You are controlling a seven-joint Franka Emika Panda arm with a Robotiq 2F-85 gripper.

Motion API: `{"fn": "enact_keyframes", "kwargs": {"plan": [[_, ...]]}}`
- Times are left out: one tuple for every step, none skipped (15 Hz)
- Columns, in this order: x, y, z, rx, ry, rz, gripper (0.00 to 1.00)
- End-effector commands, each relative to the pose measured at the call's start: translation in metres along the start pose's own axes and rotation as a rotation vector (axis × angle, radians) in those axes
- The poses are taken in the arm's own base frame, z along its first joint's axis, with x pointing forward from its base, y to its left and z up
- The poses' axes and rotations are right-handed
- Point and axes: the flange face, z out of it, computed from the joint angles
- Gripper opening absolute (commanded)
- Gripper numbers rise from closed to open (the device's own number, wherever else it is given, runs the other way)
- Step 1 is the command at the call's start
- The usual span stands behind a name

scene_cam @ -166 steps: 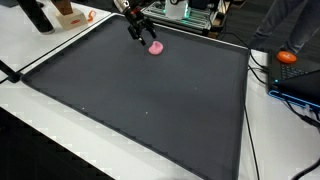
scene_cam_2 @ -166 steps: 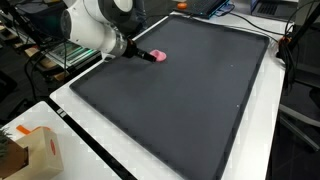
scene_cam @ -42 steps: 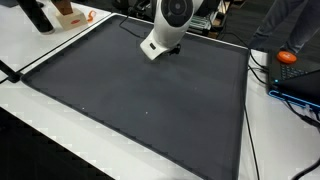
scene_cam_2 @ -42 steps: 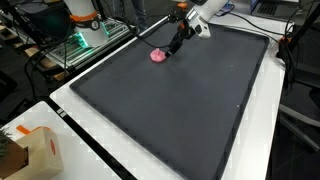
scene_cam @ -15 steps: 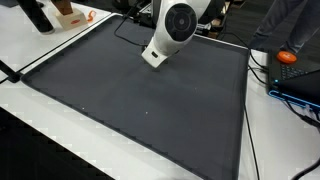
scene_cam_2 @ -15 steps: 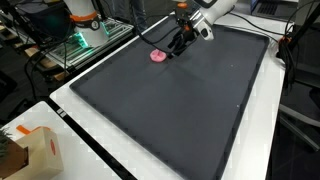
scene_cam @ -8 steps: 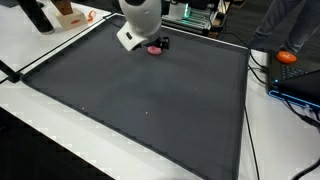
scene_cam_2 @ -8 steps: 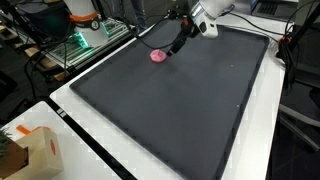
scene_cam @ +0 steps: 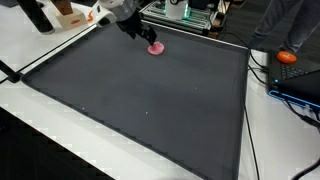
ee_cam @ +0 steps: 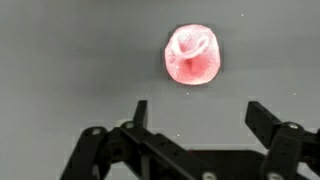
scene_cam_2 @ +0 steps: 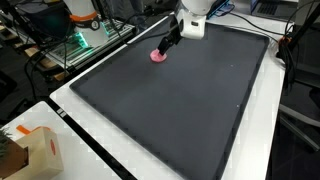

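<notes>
Jaws wide apart and empty on my gripper (ee_cam: pixel 198 110), just short of the pink lump (ee_cam: pixel 193 55); I judge it light, probably soft, best pinched across its rounded sides.

Arm (scene_cam_2: pixel 192 20) reaches in from far side, wrist tilted downward. Gripper (scene_cam: pixel 147 39) hangs low, jaws spread wide; both black fingers (ee_cam: pixel 140 112) visible in wrist view.
</notes>
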Motion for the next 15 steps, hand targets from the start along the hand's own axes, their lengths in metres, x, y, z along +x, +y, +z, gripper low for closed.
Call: {"fn": "enact_keyframes", "kwargs": {"plan": [[-0.018, 0.031, 0.007, 0.127, 0.048, 0.147, 1.0], [-0.02, 0.039, 0.009, 0.156, 0.059, 0.187, 1.0], [-0.023, 0.048, 0.013, 0.181, 0.069, 0.231, 1.0], [-0.025, 0.055, 0.017, 0.208, 0.079, 0.274, 1.0], [-0.028, 0.063, 0.021, 0.236, 0.088, 0.315, 1.0], [-0.031, 0.07, 0.026, 0.262, 0.096, 0.36, 1.0], [-0.034, 0.075, 0.029, 0.287, 0.104, 0.402, 1.0], [-0.037, 0.08, 0.034, 0.31, 0.112, 0.447, 1.0], [-0.039, 0.085, 0.039, 0.334, 0.118, 0.492, 1.0], [-0.042, 0.089, 0.044, 0.356, 0.123, 0.539, 1.0], [-0.045, 0.093, 0.05, 0.378, 0.125, 0.586, 1.0], [-0.049, 0.096, 0.055, 0.402, 0.124, 0.633, 1.0], [-0.053, 0.099, 0.06, 0.427, 0.121, 0.678, 1.0], [-0.057, 0.102, 0.065, 0.448, 0.117, 0.725, 1.0], [-0.061, 0.104, 0.07, 0.468, 0.113, 0.772, 1.0]]}}
